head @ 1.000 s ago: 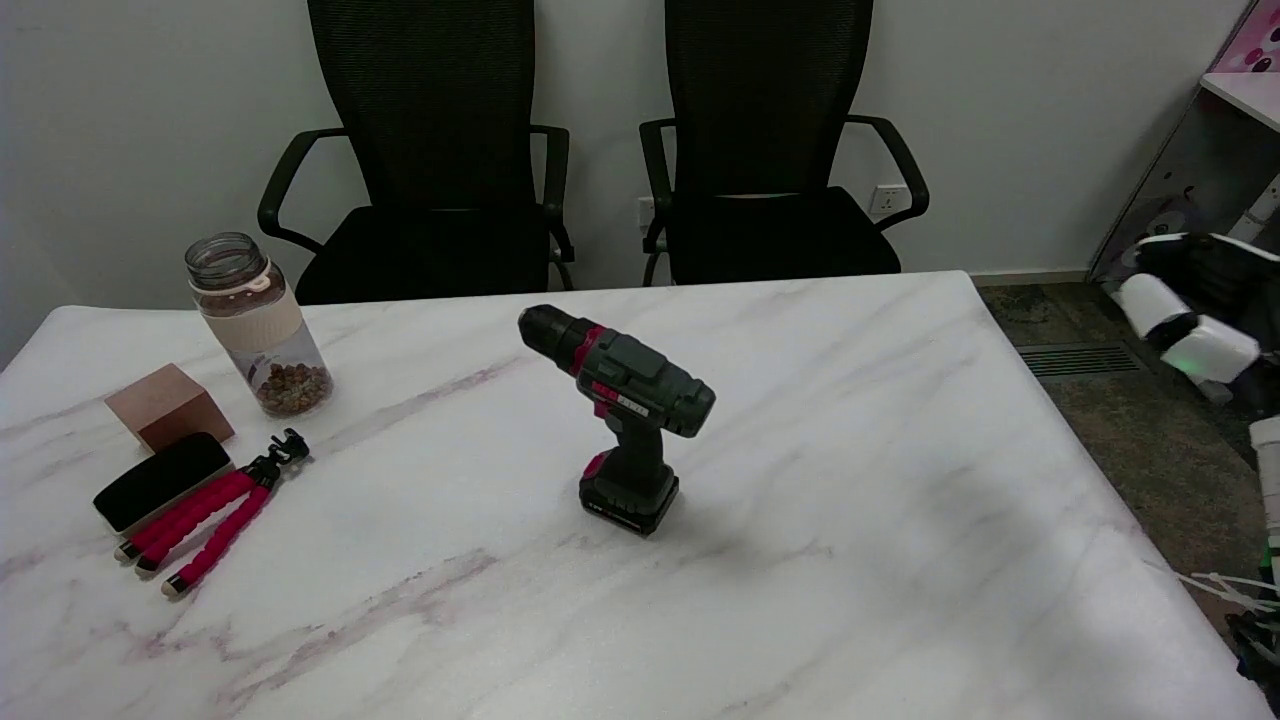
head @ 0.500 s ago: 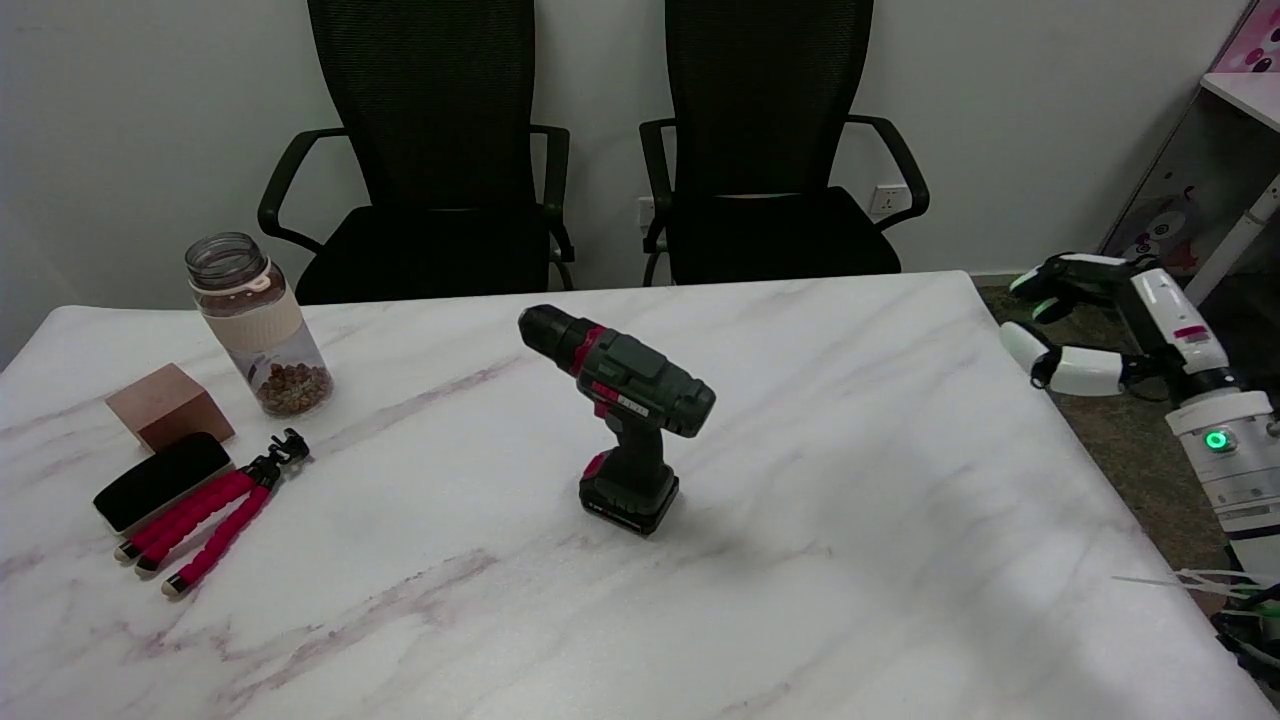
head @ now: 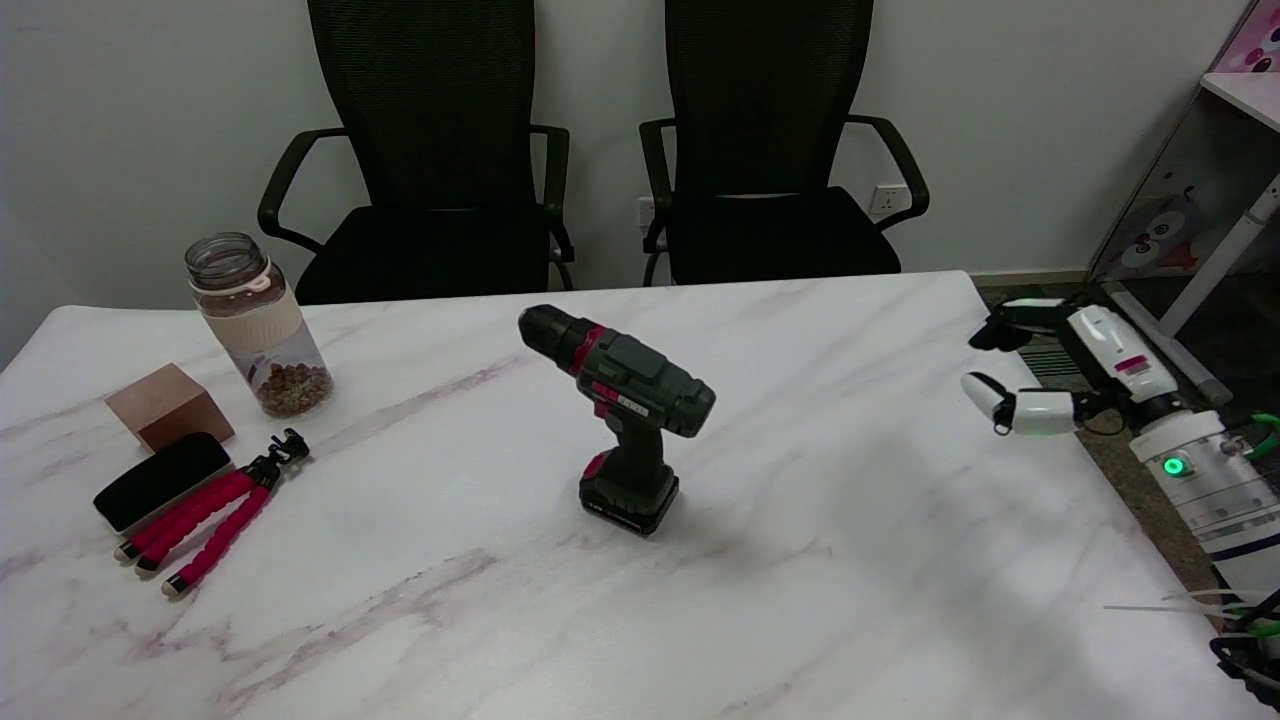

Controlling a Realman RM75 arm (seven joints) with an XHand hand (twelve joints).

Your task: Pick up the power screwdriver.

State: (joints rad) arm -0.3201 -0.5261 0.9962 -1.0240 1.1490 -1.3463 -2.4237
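We see the right black-and-white hand (head: 1060,375) at the right edge of the white marble-patterned tabletop (head: 850,560), its fingers spread apart and reaching toward the picture's left, grasping nothing; a white fingertip (head: 985,395) juts out lowest, and darker fingertips sit above it nearer the far corner; behind the hand the white arm (head: 1215,500) carries a small green light and runs off toward the lower right corner.

Well apart from the hand, near the middle of the tabletop, stands the dark grey and red power screwdriver (head: 625,415); it is upright on its black battery base, its black chuck pointing up and toward the far left, and nothing touches it.

Farther out still, at the left side of the tabletop, we find a clear glass jar with a cream band and brown pellets in the bottom (head: 258,325); nearer us from it lies a brown wooden block (head: 168,405), with a flat black oblong case (head: 162,480) just beside it; a small tripod with red foam-wrapped legs (head: 215,510) lies on its side against the case's near edge.

Beyond the far edge of the tabletop two black mesh-backed office chairs (head: 430,150) stand side by side before a pale wall.
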